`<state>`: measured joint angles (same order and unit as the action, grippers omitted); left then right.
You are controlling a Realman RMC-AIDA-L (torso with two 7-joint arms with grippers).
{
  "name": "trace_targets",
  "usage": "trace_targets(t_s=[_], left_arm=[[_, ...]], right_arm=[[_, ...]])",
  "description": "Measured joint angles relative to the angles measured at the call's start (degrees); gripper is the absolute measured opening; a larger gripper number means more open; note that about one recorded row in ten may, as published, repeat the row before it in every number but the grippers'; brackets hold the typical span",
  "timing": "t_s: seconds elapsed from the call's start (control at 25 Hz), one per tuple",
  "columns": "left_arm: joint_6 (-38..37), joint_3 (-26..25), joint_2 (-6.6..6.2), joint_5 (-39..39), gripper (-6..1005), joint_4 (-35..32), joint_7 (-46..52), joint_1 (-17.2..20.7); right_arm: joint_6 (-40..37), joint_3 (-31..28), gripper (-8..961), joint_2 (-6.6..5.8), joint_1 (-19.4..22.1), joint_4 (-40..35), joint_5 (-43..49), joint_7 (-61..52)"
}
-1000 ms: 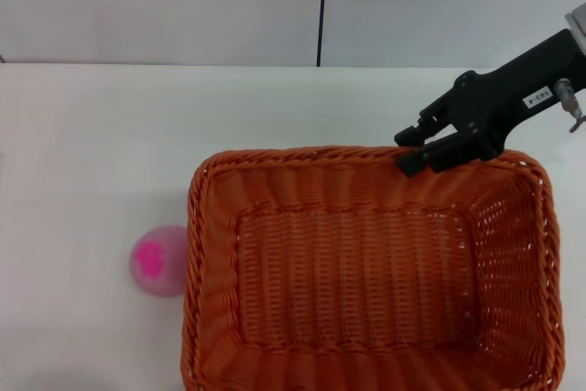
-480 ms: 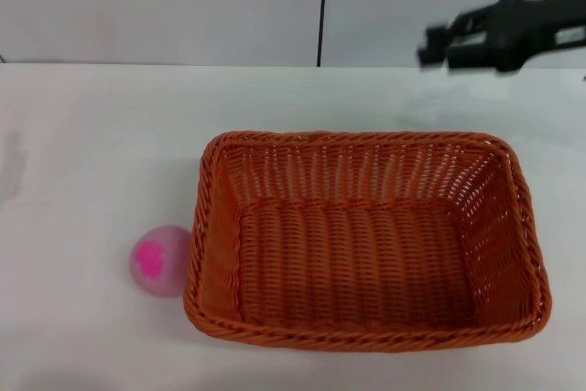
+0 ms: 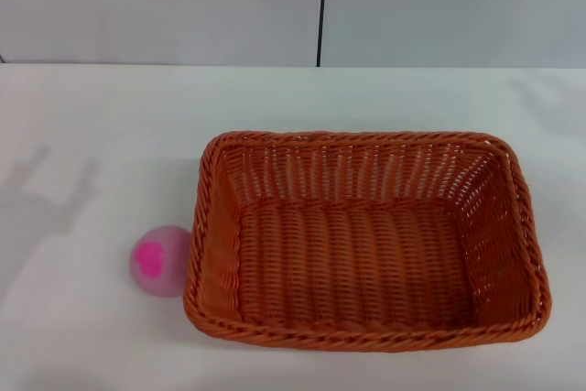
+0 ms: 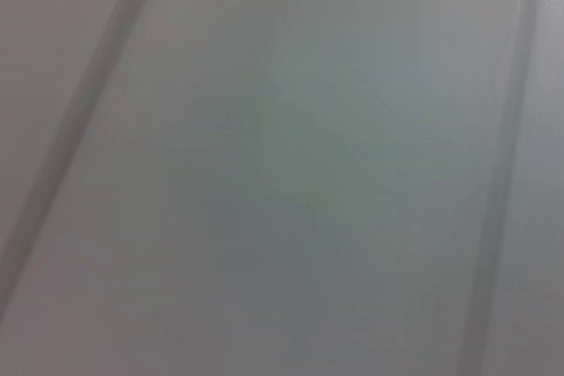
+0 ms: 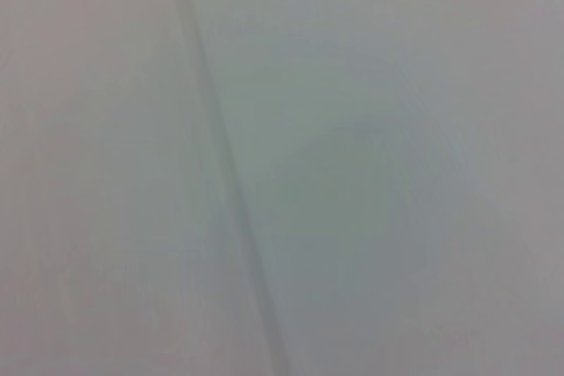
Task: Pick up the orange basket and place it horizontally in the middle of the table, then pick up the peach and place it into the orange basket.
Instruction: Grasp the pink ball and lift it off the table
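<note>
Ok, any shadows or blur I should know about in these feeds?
Head view: sharp; soft grey shadows fall across the white tabletop on the robot's left, beyond the pale-pink ball-shaped peach, which lies beside the orange-brown woven wicker basket. Left and right wrist views: only blurred grey surface with dark streaks, nothing identifiable.

No robot part (arms, grippers) visible

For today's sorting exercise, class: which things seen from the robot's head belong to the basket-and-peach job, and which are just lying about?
Part of the job:
- orange basket, empty, flat on the table
- peach, beside the basket's left end
- table

Just lying about:
- nothing; only the grey wall panels behind
</note>
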<state>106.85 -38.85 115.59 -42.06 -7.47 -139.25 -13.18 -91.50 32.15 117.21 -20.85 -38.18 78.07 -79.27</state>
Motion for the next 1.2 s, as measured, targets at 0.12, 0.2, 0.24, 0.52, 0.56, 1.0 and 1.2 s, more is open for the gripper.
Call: trace_targets(t_s=[0.12,0.2,0.24,0.52,0.56,1.0,1.2], left_arm=[[0.0,7.9,-1.63,1.4,793,-1.6,0.2,-0.3],[-0.4,13.6,-2.29,1.6,793,-3.1,1.0,-0.9],[-0.8,16.6,-2.41,1.7,793,-4.6,2.0,-1.3],[-4.6,29.5,-0.75,1.9,789,-13.2,7.2,-3.0],[-5.3,30.6,-0.64,1.9,787,-13.3,7.3,-3.1],[-11.7,38.4,1.68,2.1,768,-13.1,7.4,-3.7],[-13.0,40.4,2.11,2.1,759,-12.6,7.5,-4.4]], right_arm=[[-1.1,-0.1,376,1.13,4.4,4.1,-7.9,3.7],[-2.0,-0.4,376,1.10,6.1,7.4,-11.5,5.5],[-2.3,-0.9,376,0.99,6.6,8.7,-12.3,5.9],[-3.7,-4.5,375,0.47,7.5,12.9,-13.0,6.4],[-3.7,-4.6,375,0.52,7.5,12.9,-13.0,6.4],[-4.4,-4.5,375,0.76,7.1,14.0,-12.9,6.4],[-4.4,-4.3,375,0.81,7.1,14.3,-12.9,6.4]])
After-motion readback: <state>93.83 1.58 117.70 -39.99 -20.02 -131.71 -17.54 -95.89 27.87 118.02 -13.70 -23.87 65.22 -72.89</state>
